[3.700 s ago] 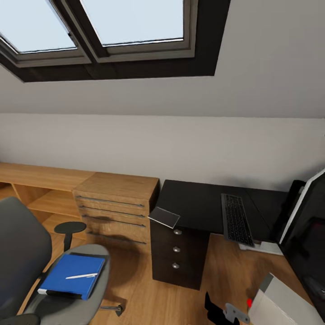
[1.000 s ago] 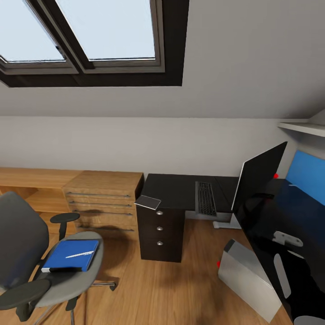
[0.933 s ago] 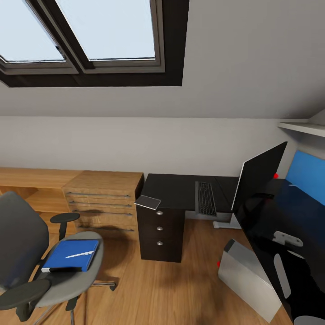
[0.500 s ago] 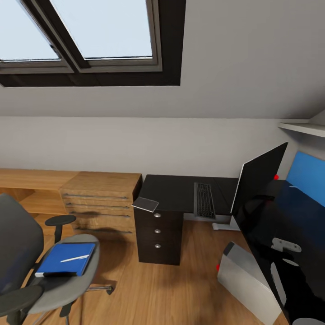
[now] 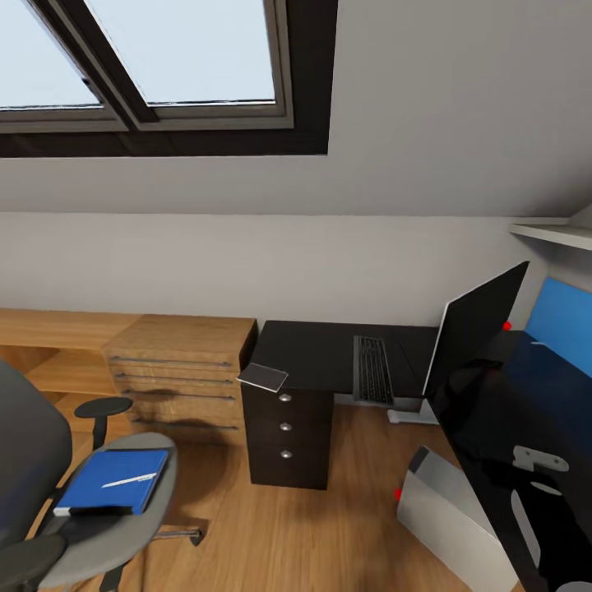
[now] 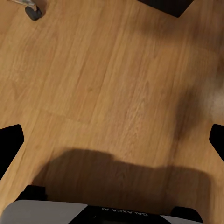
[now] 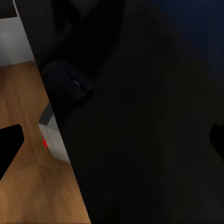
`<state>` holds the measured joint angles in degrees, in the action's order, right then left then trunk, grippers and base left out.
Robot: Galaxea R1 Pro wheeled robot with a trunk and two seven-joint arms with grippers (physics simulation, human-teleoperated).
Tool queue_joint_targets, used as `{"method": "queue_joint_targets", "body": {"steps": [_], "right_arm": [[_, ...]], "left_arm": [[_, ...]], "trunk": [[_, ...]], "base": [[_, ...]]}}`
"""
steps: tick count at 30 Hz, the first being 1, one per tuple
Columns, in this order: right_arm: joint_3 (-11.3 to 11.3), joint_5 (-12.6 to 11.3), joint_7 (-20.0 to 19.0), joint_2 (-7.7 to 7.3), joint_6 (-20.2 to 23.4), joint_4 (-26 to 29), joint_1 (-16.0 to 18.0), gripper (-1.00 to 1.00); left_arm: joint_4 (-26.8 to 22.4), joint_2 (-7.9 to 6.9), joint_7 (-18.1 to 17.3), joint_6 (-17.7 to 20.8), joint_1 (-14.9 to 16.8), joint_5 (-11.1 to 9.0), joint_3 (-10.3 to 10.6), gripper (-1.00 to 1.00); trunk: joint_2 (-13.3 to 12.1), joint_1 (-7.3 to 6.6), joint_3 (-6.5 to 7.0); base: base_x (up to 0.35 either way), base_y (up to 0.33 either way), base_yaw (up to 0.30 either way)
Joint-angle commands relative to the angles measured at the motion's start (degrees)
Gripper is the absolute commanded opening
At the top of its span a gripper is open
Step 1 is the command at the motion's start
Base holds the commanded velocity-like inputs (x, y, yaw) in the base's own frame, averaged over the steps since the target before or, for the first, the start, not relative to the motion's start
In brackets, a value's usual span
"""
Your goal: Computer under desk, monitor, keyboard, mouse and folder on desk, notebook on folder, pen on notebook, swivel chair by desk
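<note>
The grey swivel chair point(image 5: 33, 485) stands at lower left on the floor. On its seat lies the blue folder point(image 5: 111, 481) with the white pen point(image 5: 129, 479) on top. The grey notebook point(image 5: 263, 376) overhangs a corner of the black desk point(image 5: 316, 353). The keyboard point(image 5: 372, 368) lies on the desk beside the monitor point(image 5: 477, 329). The grey computer point(image 5: 444, 514) leans on the floor by the desk, also the computer point(image 7: 52, 133) in the right wrist view. A dark rounded shape point(image 7: 70, 84) at the desk's edge may be the mouse. My left gripper point(image 6: 112, 144) hangs open over bare floor. My right gripper point(image 7: 112, 142) is open above the desk top point(image 7: 140, 116).
A light wooden drawer cabinet point(image 5: 181, 362) and a low wooden shelf point(image 5: 49, 329) run along the wall at left. The dark drawer unit point(image 5: 288, 427) stands under the desk's corner. Wooden floor point(image 5: 271, 526) lies between chair and desk. A chair caster point(image 6: 31, 10) shows near the left gripper.
The whole picture has shifted as the camera moved: the chair slides toward the lower left edge and the desk's right wing looms larger. The things themselves have not moved.
</note>
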<state>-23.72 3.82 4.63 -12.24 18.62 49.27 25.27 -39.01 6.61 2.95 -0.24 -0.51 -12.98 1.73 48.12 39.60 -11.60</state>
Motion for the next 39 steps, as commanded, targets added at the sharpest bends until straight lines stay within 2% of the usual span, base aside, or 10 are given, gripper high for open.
{"method": "queue_joint_targets", "body": {"steps": [1, 5, 9, 13, 26, 39], "right_arm": [[0.0, 0.4, 0.0, -0.01, 0.3, -0.1, 0.0, 1.00], [0.0, 0.5, 0.0, -0.31, 0.0, -1.6, 0.2, 1.00], [0.0, 0.6, 0.0, -1.23, -1.4, -4.2, 0.4, 1.00], [0.0, 0.6, 0.0, -1.51, -2.3, -5.2, 0.6, 1.00], [0.0, 0.6, 0.0, -1.56, -2.5, -5.4, 0.7, 1.00], [0.1, 0.7, 0.0, -1.65, -2.6, -5.5, 0.7, 1.00]], "left_arm": [[-0.1, -0.02, 0.3, 0.0, 0.0, -0.5, 0.2, 1.00], [-0.1, 0.00, 0.2, -0.7, 0.0, -0.4, 0.1, 1.00], [0.0, 0.04, 0.2, -3.5, 0.0, -0.5, 0.1, 1.00], [1.1, 0.06, 0.1, -4.5, 0.0, -0.5, 0.3, 1.00], [1.6, 0.07, 0.2, -4.7, 0.0, -0.5, 0.3, 1.00], [1.6, 0.04, 0.2, -4.7, 0.0, -0.5, 0.2, 1.00]], "trunk": [[0.1, 0.02, -0.07], [0.1, 0.02, -0.07], [0.1, 0.02, -0.07], [0.1, 0.02, -0.07], [0.1, 0.02, -0.07], [0.1, 0.02, -0.07]], "base": [[0.044, -0.006, 0.000], [0.031, -0.003, 0.000], [0.205, -0.001, 0.000], [0.117, 0.000, 0.000], [0.076, 0.000, 0.000], [0.169, 0.000, 0.000]]}}
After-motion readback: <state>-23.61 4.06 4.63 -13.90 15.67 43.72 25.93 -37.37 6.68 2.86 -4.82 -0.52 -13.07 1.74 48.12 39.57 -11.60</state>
